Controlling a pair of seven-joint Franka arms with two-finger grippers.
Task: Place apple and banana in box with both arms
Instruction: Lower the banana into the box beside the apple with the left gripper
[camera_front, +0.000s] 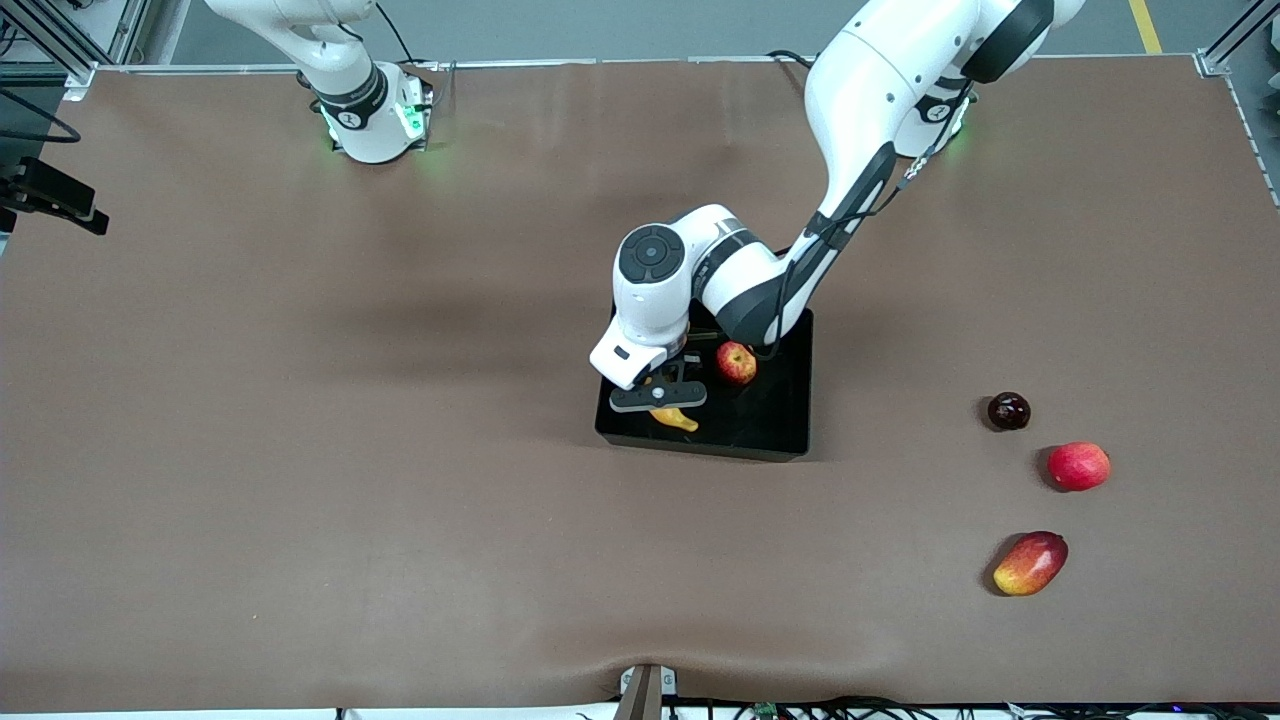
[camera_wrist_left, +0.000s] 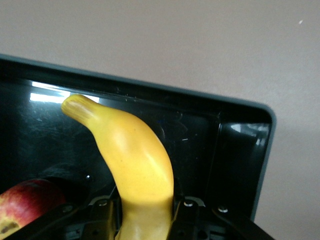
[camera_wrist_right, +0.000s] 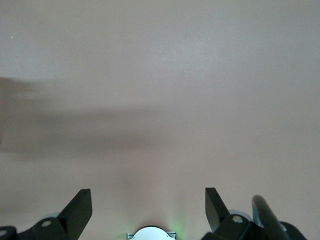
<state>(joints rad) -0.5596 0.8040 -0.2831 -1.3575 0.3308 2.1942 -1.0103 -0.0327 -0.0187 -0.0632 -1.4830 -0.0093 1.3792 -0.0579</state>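
The left gripper (camera_front: 668, 405) is down inside the box (camera_front: 790, 400), at the end nearer the right arm's side of the table, and its fingers are clenched on the banana (camera_front: 673, 418). In the left wrist view the banana (camera_wrist_left: 131, 165) runs straight out from between the fingers (camera_wrist_left: 102, 220), its long axis pointing away from the wrist toward the box wall (camera_wrist_left: 150, 95), with the stalk tip short of that wall and the whole fruit over the black floor. That is the relation the coming move turns on: the banana lies wholly within the walls, so letting go should drop it into the box and not across the rim. How close it hangs to the floor cannot be told. The apple (camera_front: 736, 362) already rests in the box, just beside the gripper and farther from the front camera; the wrist view shows it (camera_wrist_left: 27, 205) close beside the fingers, so a rolling banana may nudge it. The right gripper (camera_wrist_right: 147, 207) waits with fingers spread above bare table (camera_wrist_right: 160, 75), at the left edge of the front view, well away from the box
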